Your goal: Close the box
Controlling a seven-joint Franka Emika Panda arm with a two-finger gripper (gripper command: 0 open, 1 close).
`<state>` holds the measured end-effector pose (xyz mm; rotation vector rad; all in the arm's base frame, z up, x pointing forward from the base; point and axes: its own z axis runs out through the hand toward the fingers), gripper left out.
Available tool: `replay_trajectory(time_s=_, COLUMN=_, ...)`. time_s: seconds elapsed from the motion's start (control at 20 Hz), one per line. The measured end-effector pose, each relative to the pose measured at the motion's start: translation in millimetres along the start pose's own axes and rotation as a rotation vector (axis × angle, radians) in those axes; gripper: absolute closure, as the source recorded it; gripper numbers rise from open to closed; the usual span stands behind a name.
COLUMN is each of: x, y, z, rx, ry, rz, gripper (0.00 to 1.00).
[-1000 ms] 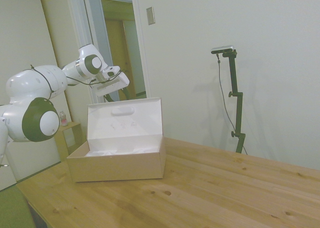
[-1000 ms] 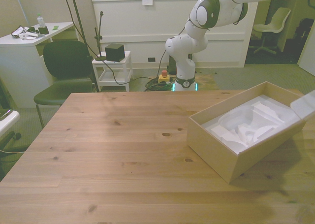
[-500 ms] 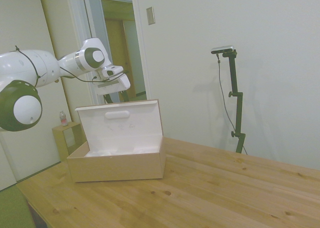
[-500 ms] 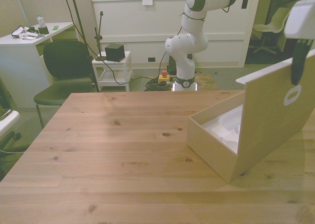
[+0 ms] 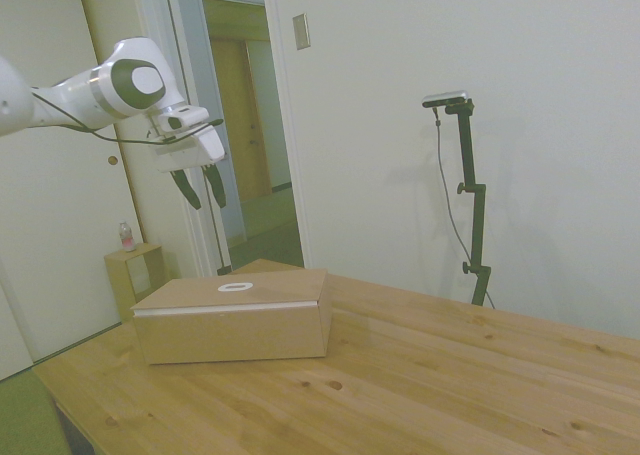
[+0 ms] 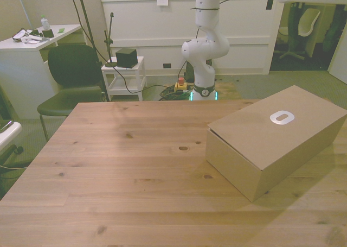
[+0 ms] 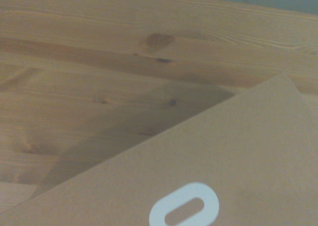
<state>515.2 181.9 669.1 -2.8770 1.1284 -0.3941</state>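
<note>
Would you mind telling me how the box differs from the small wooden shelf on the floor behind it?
The box is long, tan cardboard, and lies closed on the table; the shelf is a small wooden cube, open-fronted, standing on the floor. The box carries a white oval mark on its lid; the shelf carries a small bottle. Both are light brown.

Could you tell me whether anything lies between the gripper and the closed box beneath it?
Nothing: in the side view only open air separates the gripper from the box.

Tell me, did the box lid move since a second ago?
Yes. The lid swung down from standing upright and now lies flat on the box, level with the table. The tool hangs open above it.
</note>
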Motion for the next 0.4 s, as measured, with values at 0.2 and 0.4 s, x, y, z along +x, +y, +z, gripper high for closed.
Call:
replay_trajectory(time_s=0.2, x=-5.6, y=37.0, z=27.6, rx=0.010, ry=-0.025, rz=0.053, gripper=0.00)
replay_trajectory(time_s=0.4, x=-16.0, y=74.4, z=53.9, rx=0.026, ry=-0.041, rz=0.097, gripper=0.00)
